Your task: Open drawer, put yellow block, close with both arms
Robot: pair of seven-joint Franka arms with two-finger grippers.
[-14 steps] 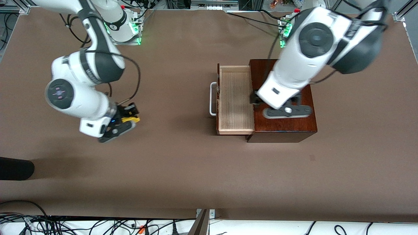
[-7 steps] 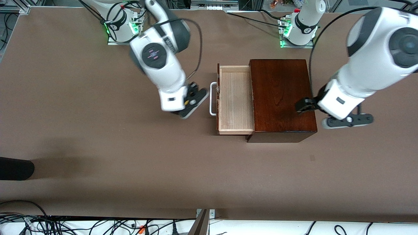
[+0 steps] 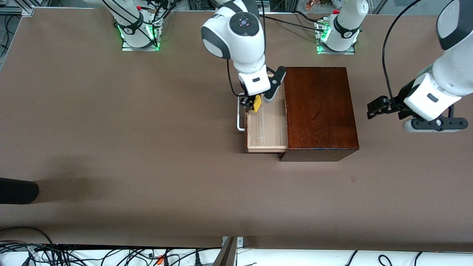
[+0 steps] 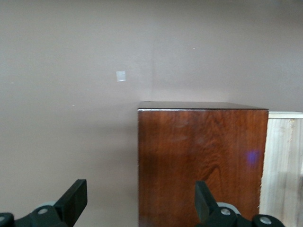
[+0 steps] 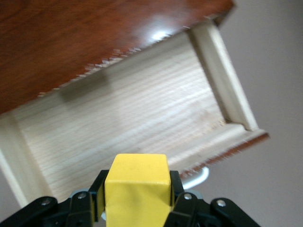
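Note:
The drawer (image 3: 266,129) stands pulled out of the dark wooden box (image 3: 317,111), its pale tray bare and its white handle (image 3: 240,118) toward the right arm's end. My right gripper (image 3: 255,103) is shut on the yellow block (image 3: 256,103) and hangs over the drawer's handle-side edge. In the right wrist view the block (image 5: 137,189) sits clamped between the black fingers (image 5: 97,194) above the tray (image 5: 128,123). My left gripper (image 3: 434,125) hovers open over the table beside the box, toward the left arm's end. Its fingers (image 4: 73,201) are wide apart and hold nothing.
The box (image 4: 199,161) rises well above the brown table. A small pale mark (image 3: 353,178) lies on the table nearer the front camera than the box. A dark object (image 3: 16,190) pokes in at the right arm's end. Cables run along the near edge.
The right arm swung from the right arm's end of the table to over the drawer, carrying the yellow block. The left arm moved off the box top toward the left arm's end.

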